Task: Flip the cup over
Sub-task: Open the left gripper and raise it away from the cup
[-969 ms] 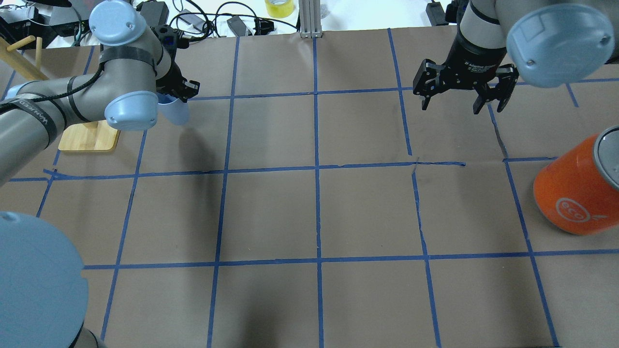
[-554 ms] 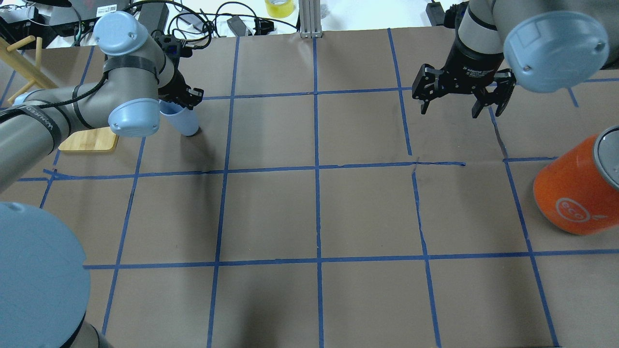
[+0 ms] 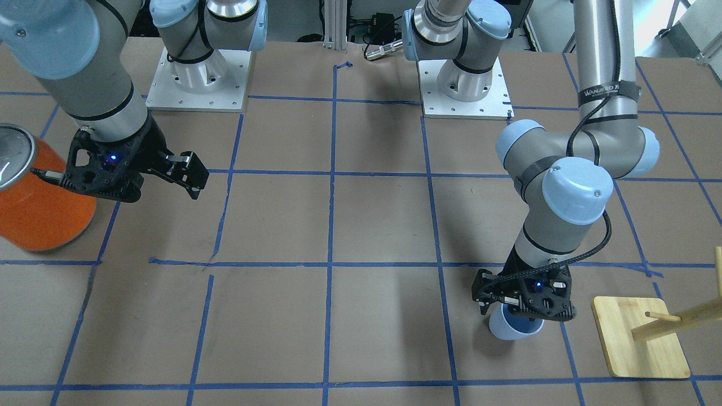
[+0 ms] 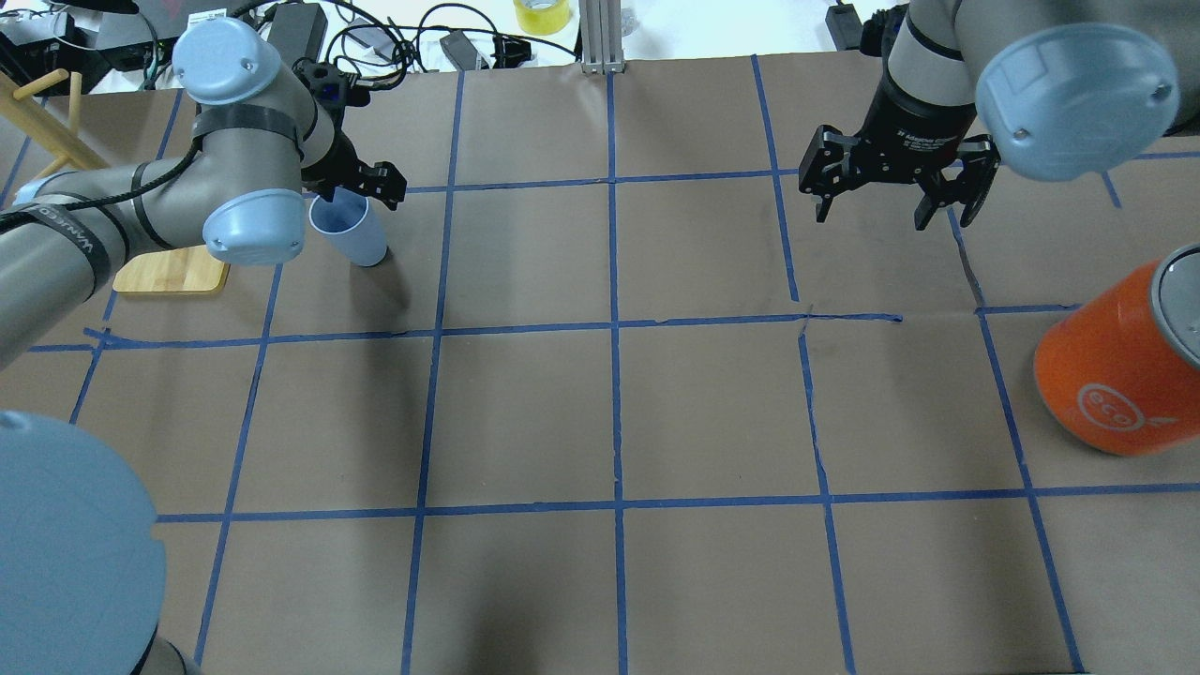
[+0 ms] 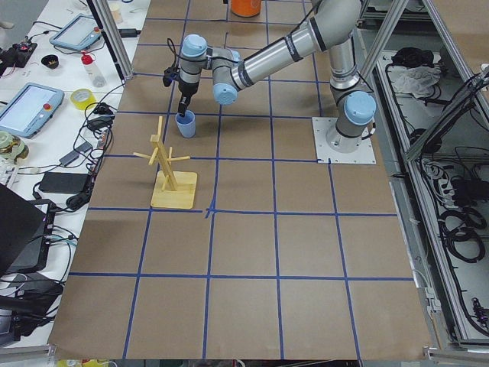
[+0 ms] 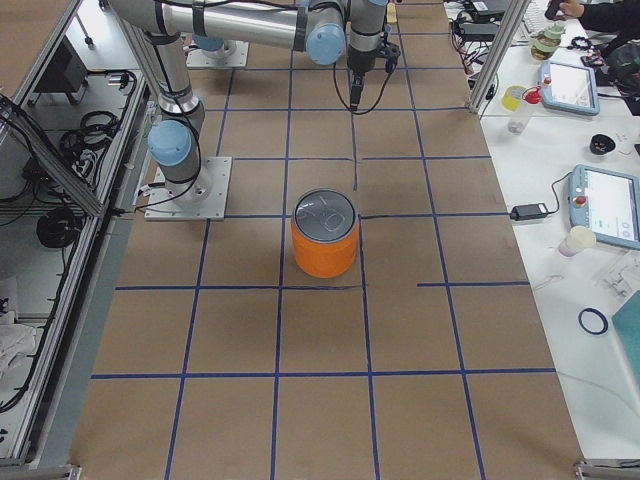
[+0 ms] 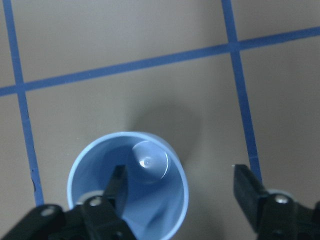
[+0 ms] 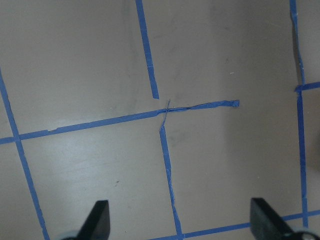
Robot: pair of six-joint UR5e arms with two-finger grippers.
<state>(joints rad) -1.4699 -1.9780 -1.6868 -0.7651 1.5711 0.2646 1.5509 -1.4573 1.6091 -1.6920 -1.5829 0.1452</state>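
At the left, a wooden stand (image 4: pixel 173 272) is set on the table (image 4: pixel 712 412). Just beside its base the cup (image 4: pixel 349 227) is stood upright, mouth up, in a far square of the blue tape grid (image 4: pixel 614 328). The left gripper (image 4: pixel 352 192) is held directly over the cup with its jaws spread. In the left wrist view one finger is seen dipped inside the rim and the other outside, apart from the wall, so nothing is pinched. Further right, the right gripper (image 4: pixel 874 214) is held above bare table, likewise spread wide and empty. At the right edge an orange canister (image 4: pixel 1116 375) with a silver top is stood, well apart from the cup.
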